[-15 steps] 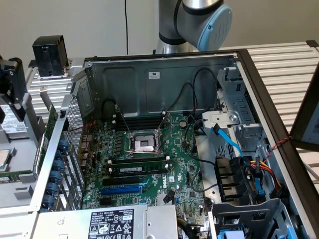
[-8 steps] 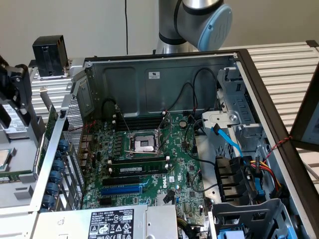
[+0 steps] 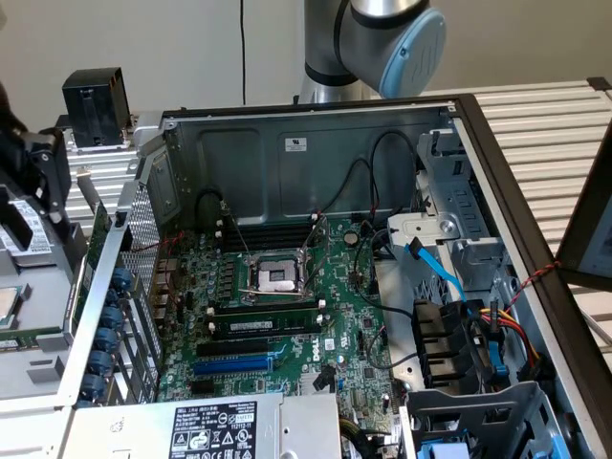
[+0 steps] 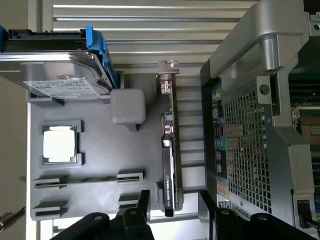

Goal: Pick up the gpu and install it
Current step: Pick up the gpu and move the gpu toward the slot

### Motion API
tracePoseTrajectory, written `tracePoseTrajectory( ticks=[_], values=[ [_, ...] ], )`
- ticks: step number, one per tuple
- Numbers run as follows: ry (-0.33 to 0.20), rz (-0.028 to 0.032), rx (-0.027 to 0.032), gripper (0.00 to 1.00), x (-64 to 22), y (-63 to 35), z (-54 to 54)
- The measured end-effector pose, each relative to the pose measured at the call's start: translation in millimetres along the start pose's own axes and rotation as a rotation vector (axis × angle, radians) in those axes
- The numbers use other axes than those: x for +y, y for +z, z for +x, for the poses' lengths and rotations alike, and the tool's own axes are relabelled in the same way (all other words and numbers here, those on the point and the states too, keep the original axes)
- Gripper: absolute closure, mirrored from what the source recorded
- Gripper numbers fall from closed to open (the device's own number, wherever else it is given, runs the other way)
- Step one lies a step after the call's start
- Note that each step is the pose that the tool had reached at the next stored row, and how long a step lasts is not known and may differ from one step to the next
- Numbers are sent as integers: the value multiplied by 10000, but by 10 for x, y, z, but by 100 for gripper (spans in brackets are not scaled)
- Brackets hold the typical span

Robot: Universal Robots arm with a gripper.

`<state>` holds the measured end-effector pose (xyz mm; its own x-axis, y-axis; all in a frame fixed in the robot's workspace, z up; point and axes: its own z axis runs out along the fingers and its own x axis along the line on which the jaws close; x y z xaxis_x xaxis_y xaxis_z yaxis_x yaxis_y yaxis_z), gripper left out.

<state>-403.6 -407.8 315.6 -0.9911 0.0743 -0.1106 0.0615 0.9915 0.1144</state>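
Close under our wrist, we hold our black two-fingered gripper [image 4: 176,214] spread wide, one finger on either side of the gpu [image 4: 170,150], a green card with a black shroud and a silver bracket. It stands on edge in the grey moulded tray [image 4: 125,150], probably so the fingers can straddle it. Just beside the tray, the open grey metal computer case [image 4: 250,125] lies flat, its large green motherboard [image 3: 339,316] facing up to receive the card.

Open computer case [image 3: 258,163] with green motherboard [image 3: 356,327], robot arm [image 3: 392,38] behind
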Motion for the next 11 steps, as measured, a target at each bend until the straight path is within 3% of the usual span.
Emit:
tracePoseTrajectory(
  ticks=[2,6,8,11],
  values=[
    [-7,-14,-93,49,-1,14,11],
    [-15,-22,-194,49,-11,53,92],
    [-17,-32,-273,49,-14,65,115],
    [1,-53,-303,49,-19,106,123]
  ],
)
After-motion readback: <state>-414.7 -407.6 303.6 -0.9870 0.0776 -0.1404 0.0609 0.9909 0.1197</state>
